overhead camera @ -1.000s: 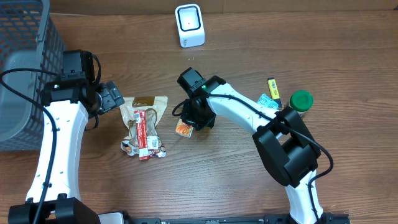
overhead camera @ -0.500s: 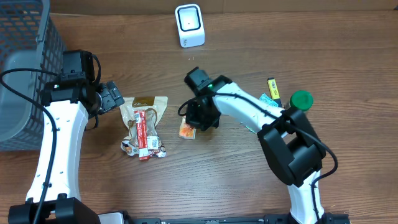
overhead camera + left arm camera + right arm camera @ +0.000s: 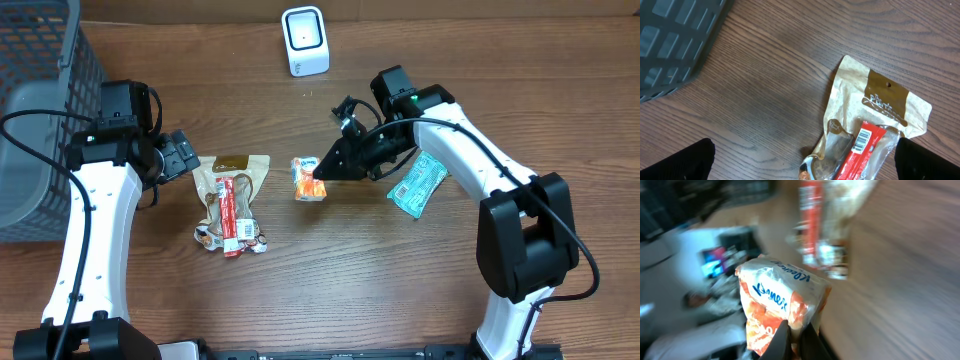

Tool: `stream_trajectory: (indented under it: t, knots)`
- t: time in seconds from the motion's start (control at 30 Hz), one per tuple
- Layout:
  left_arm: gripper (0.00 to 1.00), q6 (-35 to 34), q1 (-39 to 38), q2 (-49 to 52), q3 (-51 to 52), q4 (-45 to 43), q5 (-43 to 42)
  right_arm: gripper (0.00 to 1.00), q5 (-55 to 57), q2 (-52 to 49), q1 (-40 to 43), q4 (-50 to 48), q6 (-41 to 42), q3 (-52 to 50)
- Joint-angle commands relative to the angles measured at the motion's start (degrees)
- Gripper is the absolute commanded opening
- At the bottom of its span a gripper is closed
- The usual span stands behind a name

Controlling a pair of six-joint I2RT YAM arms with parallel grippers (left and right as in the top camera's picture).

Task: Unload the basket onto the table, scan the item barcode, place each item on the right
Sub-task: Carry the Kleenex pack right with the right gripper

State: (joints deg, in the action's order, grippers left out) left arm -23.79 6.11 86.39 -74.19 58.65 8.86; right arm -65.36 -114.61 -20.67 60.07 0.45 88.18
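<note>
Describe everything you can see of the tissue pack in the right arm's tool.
The tissue pack is a small, soft packet in crinkled plastic film, white with blue Kleenex lettering and orange lower down. The right tool is shut on one edge, pinching the wrap; nothing else visibly touches it. From overhead it sits between the treat pouch and the right arm, lower in the picture than the white scanner. It is clear of the table, and no barcode shows.

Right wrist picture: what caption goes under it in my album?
Shut jaws pinch the edge of a small orange-and-white plastic Kleenex tissue packet; wooden table blurred behind.
</note>
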Motion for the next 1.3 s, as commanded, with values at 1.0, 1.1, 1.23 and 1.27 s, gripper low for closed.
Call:
stream_trajectory:
  t: [1.0,1.1,1.23,1.27]
  knots:
    - [1.0,0.24,-0.5,0.39,0.13,-0.2,0.57,0.04,-21.0,1.09,9.79,29.38,-46.18,-1.22]
    - [1.0,0.24,-0.5,0.39,0.13,-0.2,0.57,0.04,-14.75,1.07,9.62,28.04,-46.16,-1.25]
    - [1.0,0.24,-0.5,0.39,0.13,-0.2,0.55,0.04,-10.49,1.01,8.87,26.95,-46.12,-2.08]
    - [1.0,0.24,-0.5,0.39,0.13,-0.17,0.57,0.04,-9.99,0.92,8.7,26.49,-45.7,-2.43]
